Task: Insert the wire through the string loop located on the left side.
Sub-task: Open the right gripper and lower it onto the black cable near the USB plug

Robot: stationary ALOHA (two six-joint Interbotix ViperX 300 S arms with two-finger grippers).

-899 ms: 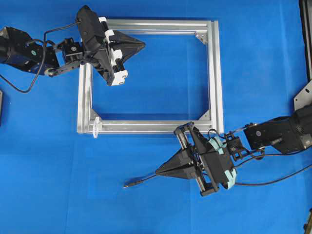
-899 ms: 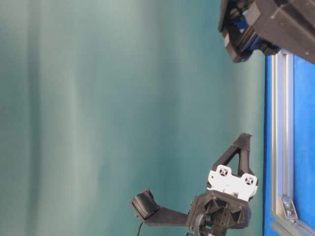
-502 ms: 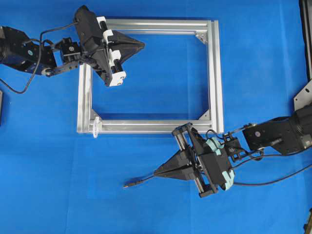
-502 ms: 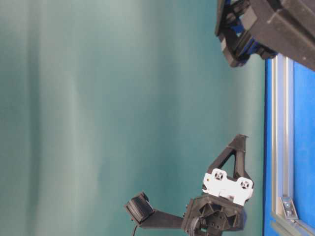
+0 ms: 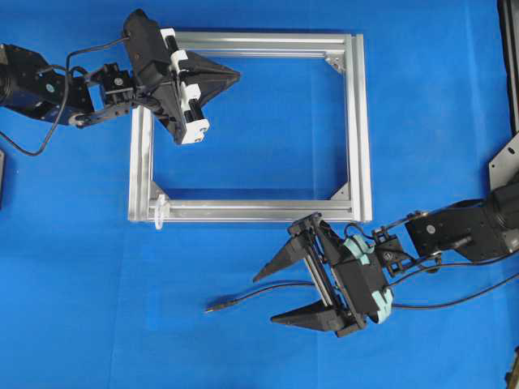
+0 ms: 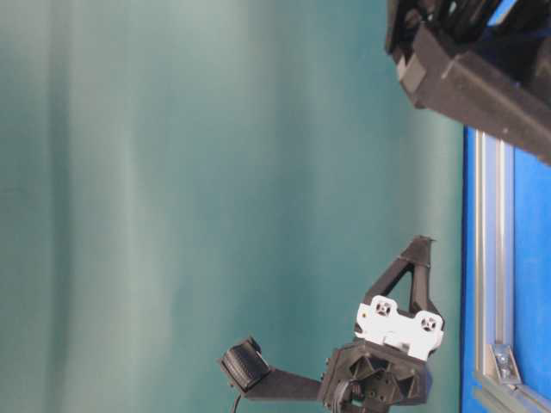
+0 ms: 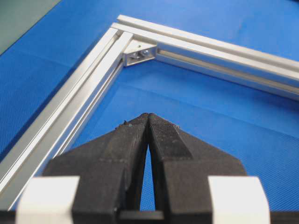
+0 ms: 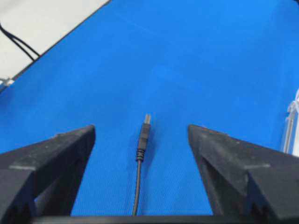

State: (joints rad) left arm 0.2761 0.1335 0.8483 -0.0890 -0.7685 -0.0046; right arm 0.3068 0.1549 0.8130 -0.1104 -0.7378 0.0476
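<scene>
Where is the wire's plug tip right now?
In the overhead view the wire lies on the blue mat, its plug tip lower centre, below the frame, just left of the open right hand.

A robotics lab bench: a plain blue mat (image 5: 97,308) covers the table, a square aluminium frame (image 5: 357,130) of extrusion rails is laid out at about 12 o'clock, and two black robot arms reach in from 9 and 3 o'clock, before a bare teal backdrop (image 6: 172,172).

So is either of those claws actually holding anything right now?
No. The right gripper is open, with the wire lying loose on the mat between its fingers. The left gripper is shut on nothing.
</scene>
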